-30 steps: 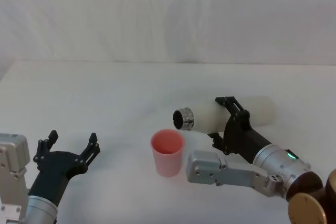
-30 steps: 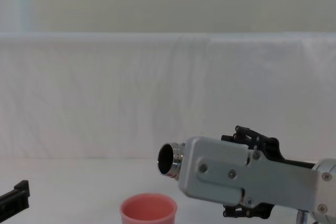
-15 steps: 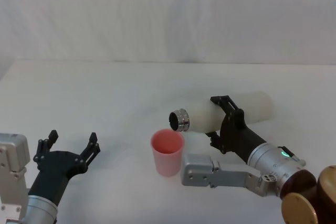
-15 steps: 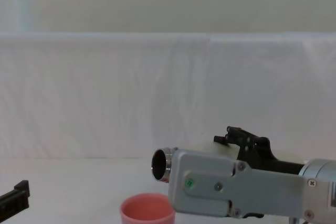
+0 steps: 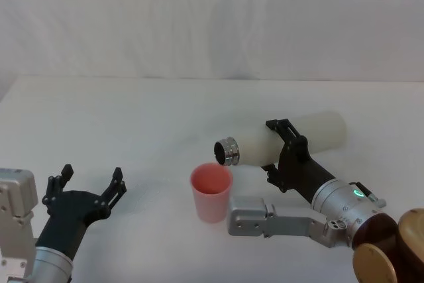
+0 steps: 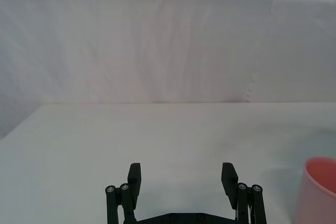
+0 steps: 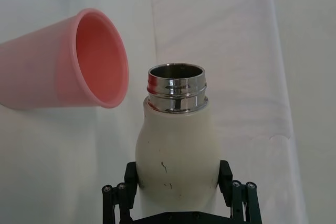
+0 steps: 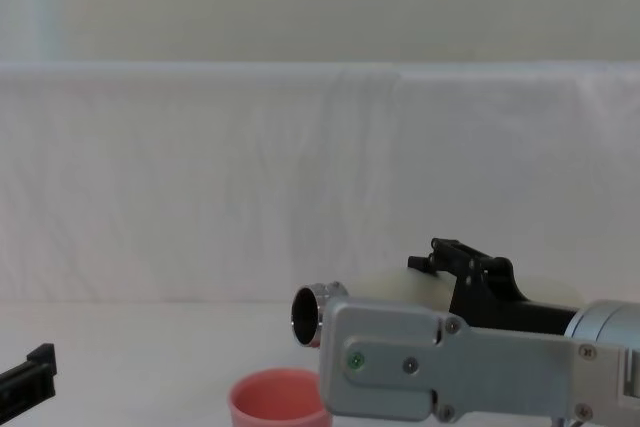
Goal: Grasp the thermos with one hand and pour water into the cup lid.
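The pour was the step in hand: the right gripper [image 5: 281, 154] was clamped across the body of the thermos [image 5: 291, 140], one finger on each side as the right wrist view showed [image 7: 176, 150], and held it tipped close to level above the table [image 5: 132, 111]. Its steel neck [image 5: 227, 151] pointed away from the gripper toward the cup [image 5: 211, 192], which stood upright on the table just beyond and below the mouth. In the chest view the neck [image 8: 307, 315] hung a little above the cup's rim [image 8: 275, 397] and near its right edge, apart from it. In the right wrist view the cup [image 7: 73, 64] lay just ahead of the neck and off to one side, its opening not squarely under the mouth. No water could be seen leaving the thermos, and the cup's inside looked dry as far as could be told. Judging from this, the next move called for bringing the mouth further over the cup's opening and tipping the neck downward, slowly enough that the stream would land inside rather than on the table. The left gripper [image 5: 85, 190] rested low at the near left, well apart from the cup, its fingers spread and holding nothing.
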Tool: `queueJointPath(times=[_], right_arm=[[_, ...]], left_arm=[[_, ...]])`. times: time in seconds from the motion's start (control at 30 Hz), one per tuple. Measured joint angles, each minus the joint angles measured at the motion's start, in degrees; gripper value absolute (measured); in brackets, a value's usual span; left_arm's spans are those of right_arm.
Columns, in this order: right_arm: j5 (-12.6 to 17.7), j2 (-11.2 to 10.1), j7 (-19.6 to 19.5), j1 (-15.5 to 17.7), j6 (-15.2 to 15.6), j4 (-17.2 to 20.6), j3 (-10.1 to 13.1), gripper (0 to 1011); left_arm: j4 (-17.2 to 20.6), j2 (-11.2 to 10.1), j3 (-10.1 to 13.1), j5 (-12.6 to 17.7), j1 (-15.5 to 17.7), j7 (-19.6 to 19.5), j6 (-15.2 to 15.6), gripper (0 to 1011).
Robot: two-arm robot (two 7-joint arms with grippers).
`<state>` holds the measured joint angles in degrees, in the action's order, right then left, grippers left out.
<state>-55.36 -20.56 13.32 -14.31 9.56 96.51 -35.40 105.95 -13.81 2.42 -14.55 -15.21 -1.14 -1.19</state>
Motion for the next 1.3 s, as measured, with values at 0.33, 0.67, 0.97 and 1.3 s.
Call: queueJointPath(times=[0.33, 0.67, 0.97, 1.3], right_arm=[[-0.5, -0.1, 0.3, -0.3, 0.2, 0.1, 0.0, 947], [-1.2, -0.1, 0.5, -0.8, 0.4, -0.1, -0.3, 947], [-2.0, -0.1, 0.6, -1.1, 0.6, -0.4, -0.8, 947], [-3.1, -0.3, 0.6, -1.5, 0.6, -0.9, -1.4, 947]], left_arm=[[0.0, 0.0, 0.0, 0.0, 0.0, 0.0, 0.0, 1001], [0.0, 0.0, 0.0, 0.0, 0.0, 0.0, 0.0, 1001], [0.0, 0.0, 0.0, 0.0, 0.0, 0.0, 0.0, 1001], [0.0, 0.0, 0.0, 0.0, 0.0, 0.0, 0.0, 1001]])
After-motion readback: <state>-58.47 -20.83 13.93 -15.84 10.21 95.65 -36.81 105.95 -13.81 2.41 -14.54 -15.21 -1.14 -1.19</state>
